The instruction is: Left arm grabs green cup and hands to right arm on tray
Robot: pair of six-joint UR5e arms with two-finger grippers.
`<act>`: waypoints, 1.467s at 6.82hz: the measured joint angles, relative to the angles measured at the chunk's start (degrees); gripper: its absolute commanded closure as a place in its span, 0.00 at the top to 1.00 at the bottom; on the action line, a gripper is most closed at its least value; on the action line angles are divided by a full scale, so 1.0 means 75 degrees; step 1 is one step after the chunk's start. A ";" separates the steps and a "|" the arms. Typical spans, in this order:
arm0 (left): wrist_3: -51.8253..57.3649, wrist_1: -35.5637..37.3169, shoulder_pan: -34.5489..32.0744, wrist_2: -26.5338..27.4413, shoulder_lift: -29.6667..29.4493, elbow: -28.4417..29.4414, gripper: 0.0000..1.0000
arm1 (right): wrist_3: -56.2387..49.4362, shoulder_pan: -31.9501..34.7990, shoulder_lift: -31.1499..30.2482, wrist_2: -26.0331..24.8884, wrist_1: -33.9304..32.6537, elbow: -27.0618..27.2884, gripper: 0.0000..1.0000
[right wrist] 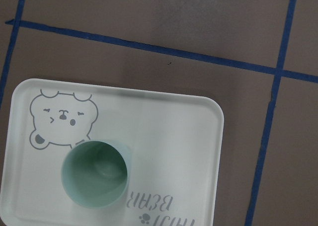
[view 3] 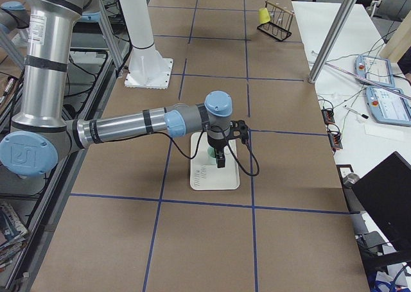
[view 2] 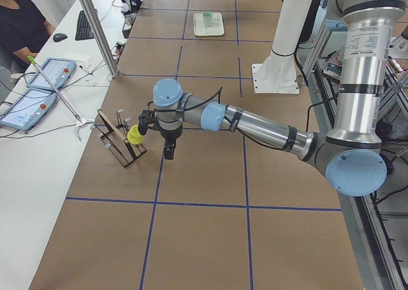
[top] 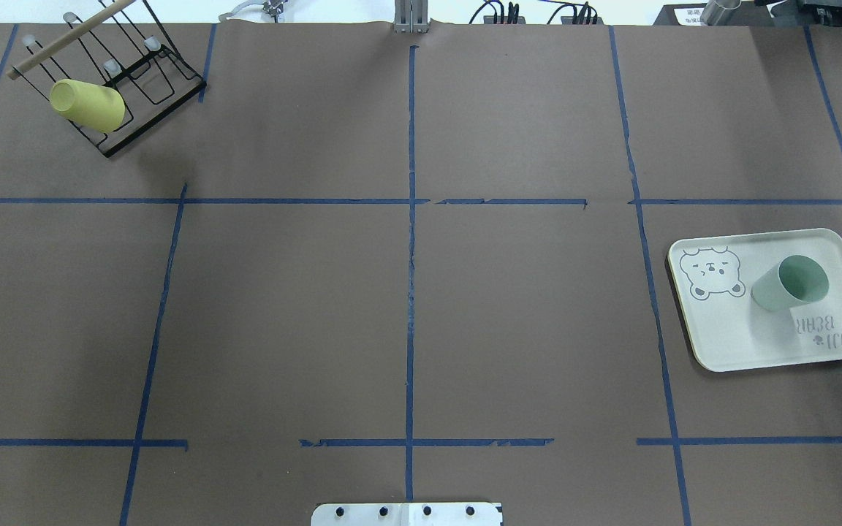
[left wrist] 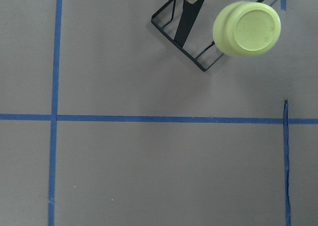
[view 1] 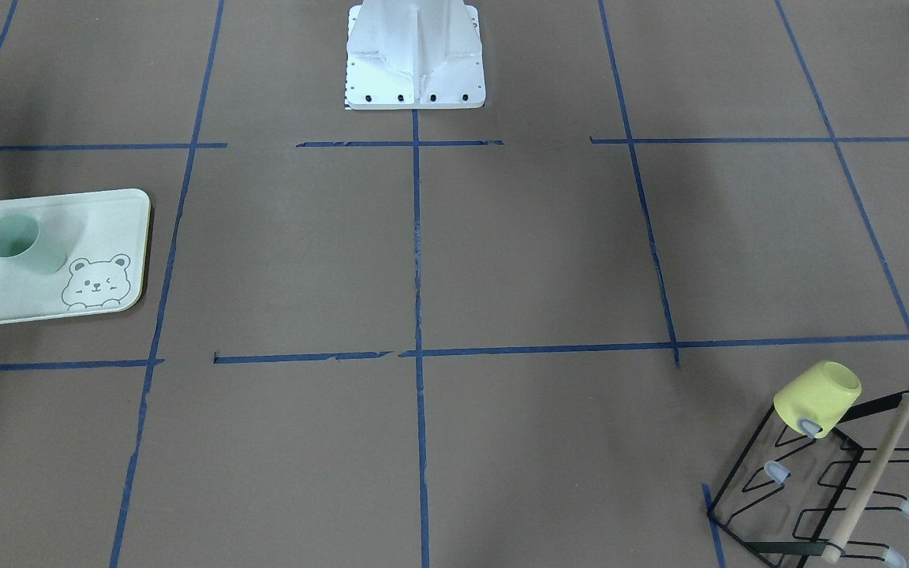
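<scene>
- Brown paper covers the table (top: 282,307), divided into rectangles by blue tape lines (top: 411,292). The white robot base (view 1: 415,55) stands at its robot-side edge.
- Left arm (view 2: 255,121): the upper segment rises upright and the elbow sits low. The forearm reaches level across the table toward the wire rack (top: 161,77). The wrist bends down.
- Right arm (view 3: 122,128): the same pose on the opposite side, with an upright upper segment, a level forearm extended over the tray (top: 728,343) and the wrist turned down.
- Tray: lies flat on the robot's right half of the table, bear drawing and lettering facing up.
- Wire rack: black, with a wooden bar, standing at the far corner on the robot's left.
- Green cup (top: 790,283): stands upright on the tray, mouth up, between the bear drawing and the lettering, with nothing holding it.
- Yellow cup (top: 87,106): hangs tilted over a rack prong, base uppermost.
- Left gripper (view 2: 168,153): points straight down above bare table, just beside the rack and the yellow cup. Its fingers are wide open.
- Right gripper (view 3: 220,160): points straight down above the tray, over the green cup and apart from it. Its fingers are wide open.
</scene>
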 measured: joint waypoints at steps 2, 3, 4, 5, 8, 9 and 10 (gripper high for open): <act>0.1519 0.0046 -0.0731 -0.0163 0.0778 0.0296 1.00 | -0.0391 0.0187 -0.0429 0.0042 0.0012 -0.0026 1.00; 0.1825 0.0344 -0.0862 -0.0182 0.1006 0.0278 1.00 | -0.0482 0.0215 -0.0577 0.0163 0.0023 -0.0038 1.00; 0.1931 0.1031 -0.0909 -0.0177 0.0977 0.0162 1.00 | -0.0517 0.0228 -0.0630 0.0293 0.0034 -0.0032 1.00; 0.1963 0.1655 -0.0923 -0.0166 0.0858 0.0046 1.00 | -0.0544 0.0265 -0.0611 0.0345 0.0043 -0.0017 1.00; 0.1995 0.2035 -0.0930 -0.0184 0.0858 -0.0250 1.00 | -0.0539 0.0364 -0.0525 0.0369 0.0049 -0.0014 1.00; 0.1997 0.2018 -0.0930 -0.0178 0.0938 -0.0453 1.00 | -0.0550 0.0372 -0.0492 0.0396 0.0049 0.0002 1.00; 0.1990 0.2002 -0.0930 -0.0175 0.1067 -0.0657 1.00 | -0.0550 0.0374 -0.0461 0.0393 0.0048 -0.0004 1.00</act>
